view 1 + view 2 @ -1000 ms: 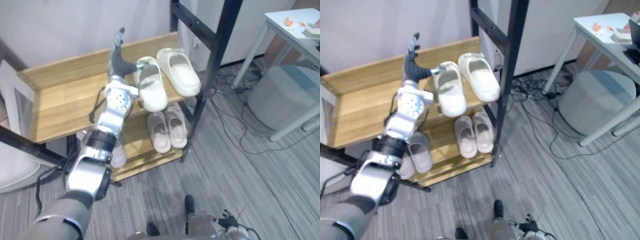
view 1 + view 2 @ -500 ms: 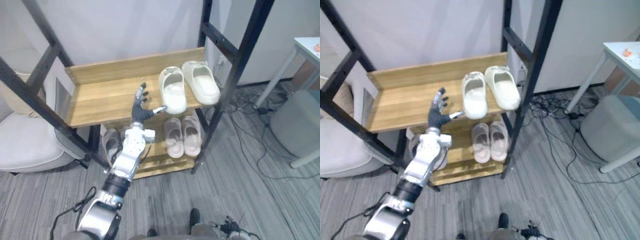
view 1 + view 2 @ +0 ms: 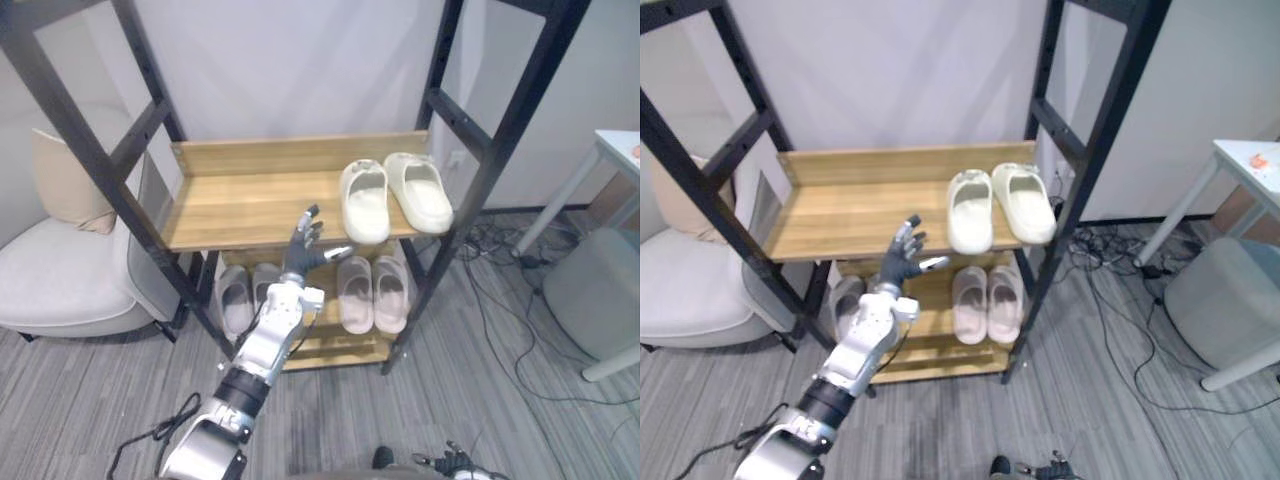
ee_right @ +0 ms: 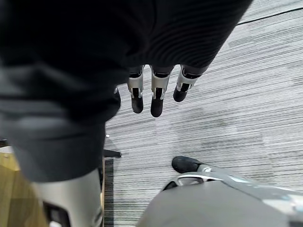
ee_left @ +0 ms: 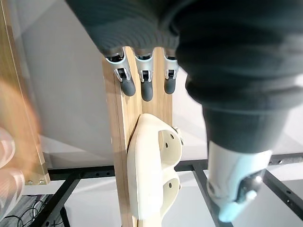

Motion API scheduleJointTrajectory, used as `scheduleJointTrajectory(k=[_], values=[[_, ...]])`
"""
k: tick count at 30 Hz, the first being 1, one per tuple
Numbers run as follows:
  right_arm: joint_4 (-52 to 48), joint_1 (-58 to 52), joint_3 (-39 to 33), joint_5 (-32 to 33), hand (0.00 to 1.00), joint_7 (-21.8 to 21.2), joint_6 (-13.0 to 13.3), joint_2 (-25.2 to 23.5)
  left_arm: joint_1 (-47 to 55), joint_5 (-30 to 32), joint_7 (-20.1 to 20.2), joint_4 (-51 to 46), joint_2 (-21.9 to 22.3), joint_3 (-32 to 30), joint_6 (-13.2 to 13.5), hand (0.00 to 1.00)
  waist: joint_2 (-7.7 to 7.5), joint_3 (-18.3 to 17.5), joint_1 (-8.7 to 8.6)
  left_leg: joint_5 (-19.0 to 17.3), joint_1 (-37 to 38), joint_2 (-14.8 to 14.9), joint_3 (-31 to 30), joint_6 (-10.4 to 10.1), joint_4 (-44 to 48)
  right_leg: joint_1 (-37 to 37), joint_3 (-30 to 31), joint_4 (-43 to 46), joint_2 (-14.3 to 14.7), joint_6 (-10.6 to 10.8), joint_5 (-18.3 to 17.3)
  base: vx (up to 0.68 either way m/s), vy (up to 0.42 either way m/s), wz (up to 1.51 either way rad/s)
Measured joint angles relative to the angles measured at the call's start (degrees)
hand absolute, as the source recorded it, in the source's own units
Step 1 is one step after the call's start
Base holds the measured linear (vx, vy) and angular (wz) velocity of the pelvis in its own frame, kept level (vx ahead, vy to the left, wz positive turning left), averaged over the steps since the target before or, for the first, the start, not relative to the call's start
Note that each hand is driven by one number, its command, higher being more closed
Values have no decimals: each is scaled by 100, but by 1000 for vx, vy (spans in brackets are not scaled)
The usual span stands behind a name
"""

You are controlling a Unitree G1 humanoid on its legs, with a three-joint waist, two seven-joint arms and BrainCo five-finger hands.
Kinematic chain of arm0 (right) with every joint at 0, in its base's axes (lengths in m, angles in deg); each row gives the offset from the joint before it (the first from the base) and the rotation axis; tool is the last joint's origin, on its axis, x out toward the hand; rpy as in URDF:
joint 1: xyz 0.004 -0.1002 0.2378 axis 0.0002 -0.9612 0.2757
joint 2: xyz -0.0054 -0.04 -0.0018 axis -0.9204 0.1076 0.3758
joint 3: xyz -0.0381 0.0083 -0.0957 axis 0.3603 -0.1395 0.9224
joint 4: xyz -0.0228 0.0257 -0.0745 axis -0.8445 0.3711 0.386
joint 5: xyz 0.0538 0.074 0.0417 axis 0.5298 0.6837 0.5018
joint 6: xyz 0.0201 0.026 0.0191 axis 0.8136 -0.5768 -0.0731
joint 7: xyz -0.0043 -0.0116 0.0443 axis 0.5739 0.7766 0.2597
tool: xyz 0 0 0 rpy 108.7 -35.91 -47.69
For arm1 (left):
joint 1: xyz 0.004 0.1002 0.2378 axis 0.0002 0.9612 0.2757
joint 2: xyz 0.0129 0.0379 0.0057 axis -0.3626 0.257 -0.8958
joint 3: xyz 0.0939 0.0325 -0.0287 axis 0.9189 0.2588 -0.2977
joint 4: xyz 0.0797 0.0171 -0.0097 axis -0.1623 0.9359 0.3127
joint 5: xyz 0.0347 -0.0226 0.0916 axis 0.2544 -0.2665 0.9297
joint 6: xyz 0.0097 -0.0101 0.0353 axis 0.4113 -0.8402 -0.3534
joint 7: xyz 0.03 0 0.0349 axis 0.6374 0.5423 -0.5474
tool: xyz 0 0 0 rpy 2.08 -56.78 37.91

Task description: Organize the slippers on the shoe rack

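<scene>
Bright, even indoor light lay over the shoe rack (image 3: 492,150), with soft shade under its top shelf (image 3: 250,205).

Cream slippers (image 3: 365,203) on a light-wood, black-framed shoe rack (image 3: 250,196)

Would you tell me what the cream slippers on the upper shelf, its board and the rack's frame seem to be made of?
The cream slippers look like moulded foam or rubber: thick, seamless, matte, with side holes. The shelf board shows wood grain with a satin sheen; solid or laminate I cannot tell. The frame looks like black-painted metal: straight square bars.
</scene>
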Motion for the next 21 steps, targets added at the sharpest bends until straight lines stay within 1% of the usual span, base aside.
scheduleJointTrajectory(k=[6,14,17,21], values=[[0,-7,-5,1,0,37,7,-14,-356,2,-47,436,-2,127,-6,0,-19,-12,1,-3,55,-4,81,-8,-28,3,92,0,1,1,1,-3,8,-6],[-1,12,-12,1,0,42,13,-24,-743,3,-30,909,143,252,-16,0,-22,-12,-67,-24,156,21,229,-40,-80,-4,256,0,45,0,2,7,3,-10],[-6,20,-15,2,0,37,13,-31,-940,4,-13,1123,222,277,-22,0,-24,-13,-139,-39,164,24,267,-62,-92,-19,300,0,55,0,2,4,0,-5],[-6,34,-24,1,0,32,5,-36,-1056,4,-18,1252,284,370,-18,0,-24,-13,-173,-48,167,26,314,-73,-93,-42,340,0,62,1,2,8,1,-6]])
